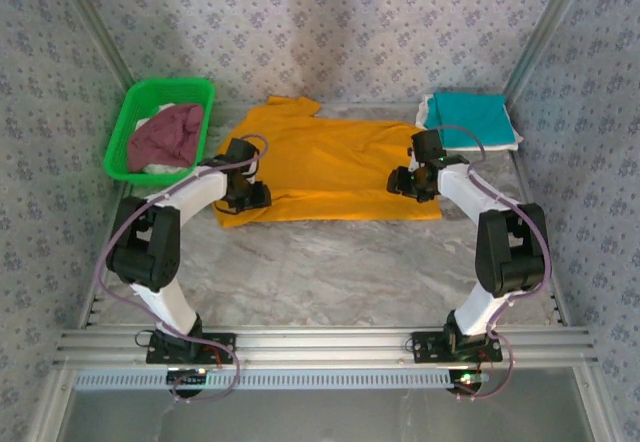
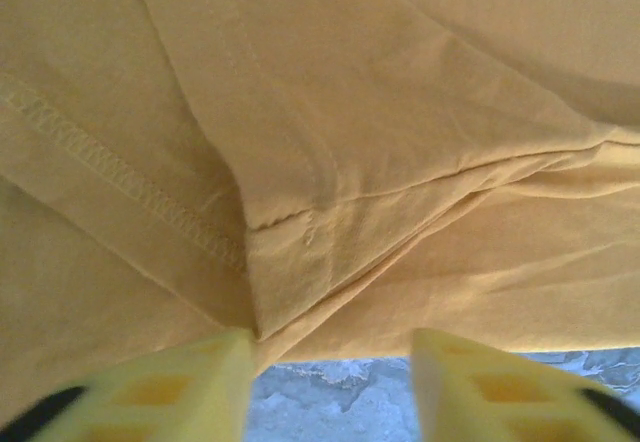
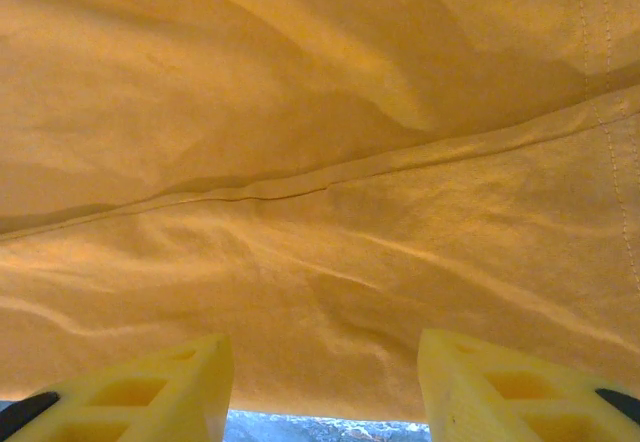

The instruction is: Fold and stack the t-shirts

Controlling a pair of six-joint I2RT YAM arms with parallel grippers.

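I work on a grey marbled counter (image 1: 330,262), closed in by walls (image 1: 400,22) of pale flowered pattern, with a metal rail (image 1: 330,342) along the near edge.

The orange tee (image 1: 340,167) lies spread flat mid-counter. One sleeve reaches toward the back wall, and the near hem runs close to straight. My left jaws stand at its near left corner, where a folded-over layer meets a stitched hem. They are parted, with bare counter showing between them. My right jaws stand parted at the near right edge, the cloth just beyond them and nothing in the gap.

A teal tee (image 1: 468,120) sits folded at the far right on a white tee (image 1: 510,143). A maroon tee (image 1: 165,134) lies bunched in the green basket (image 1: 125,132) at the far left, over some white cloth (image 1: 165,168).

By count: one orange, one teal, one maroon and one white tee, one basket, and my left arm (image 1: 185,202) and right arm (image 1: 480,202).
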